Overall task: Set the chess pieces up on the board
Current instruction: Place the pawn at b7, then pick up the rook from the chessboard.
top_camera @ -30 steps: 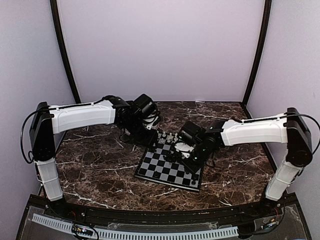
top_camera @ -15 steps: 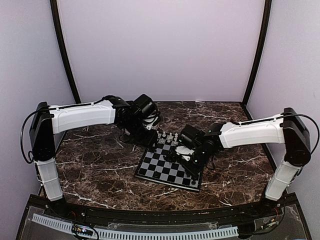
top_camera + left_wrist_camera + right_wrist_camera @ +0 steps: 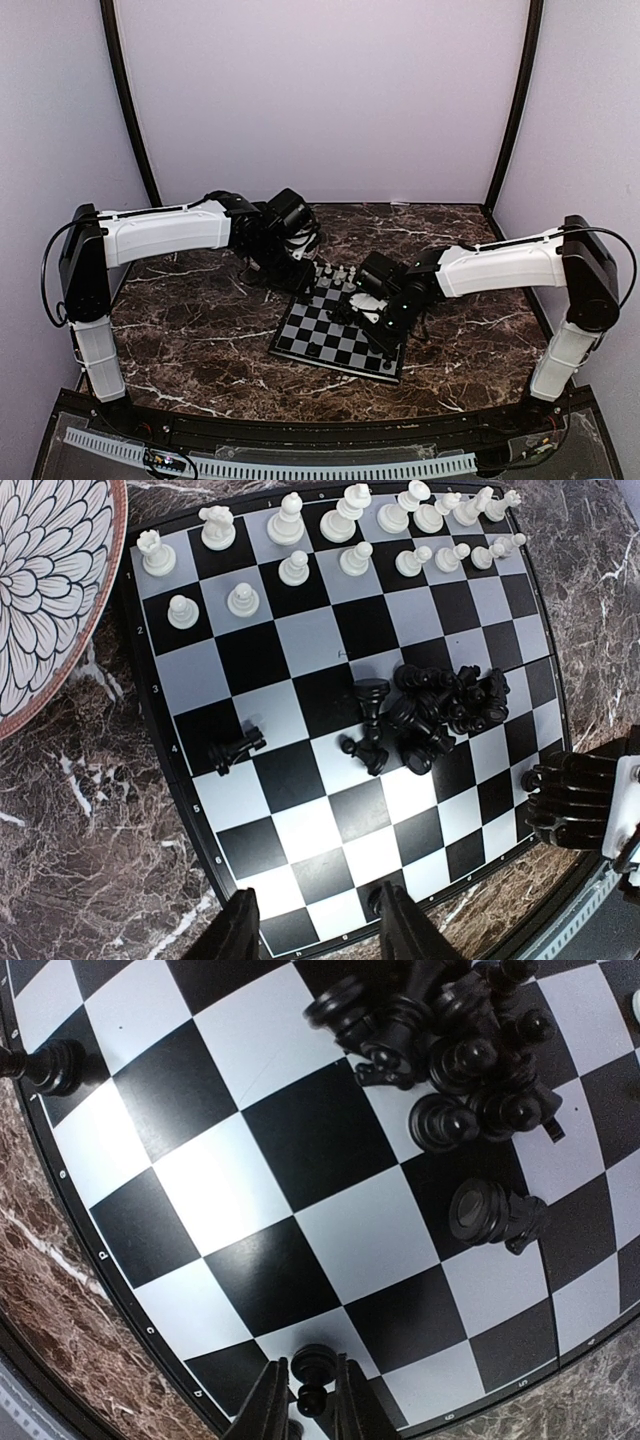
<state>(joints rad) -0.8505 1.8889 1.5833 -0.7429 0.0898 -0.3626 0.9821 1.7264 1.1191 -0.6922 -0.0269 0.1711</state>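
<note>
The board [image 3: 318, 346] lies mid-table. In the left wrist view the board [image 3: 300, 640] carries two rows of white pieces [image 3: 350, 525] along its far side, a heap of black pieces [image 3: 440, 705] in the middle and one black piece [image 3: 235, 748] lying alone. My left gripper [image 3: 320, 935] hangs open and empty above the board's near edge; from above the left gripper [image 3: 300, 270] sits at the board's far corner. My right gripper [image 3: 312, 1405] is opening around a black piece [image 3: 315, 1368] just above a near-edge square [image 3: 230, 1175]; it shows from above as the right gripper [image 3: 385, 325].
A round white-patterned plate [image 3: 40, 580] with a brown rim lies beside the board's left corner. A lone black piece [image 3: 50, 1065] stands at the board's edge, and another black piece [image 3: 490, 1215] lies near the heap. Dark marble table [image 3: 190, 340] surrounds the board.
My right gripper has moved down a little over the board's right side, now letting go of the black piece. The left arm has not moved.
</note>
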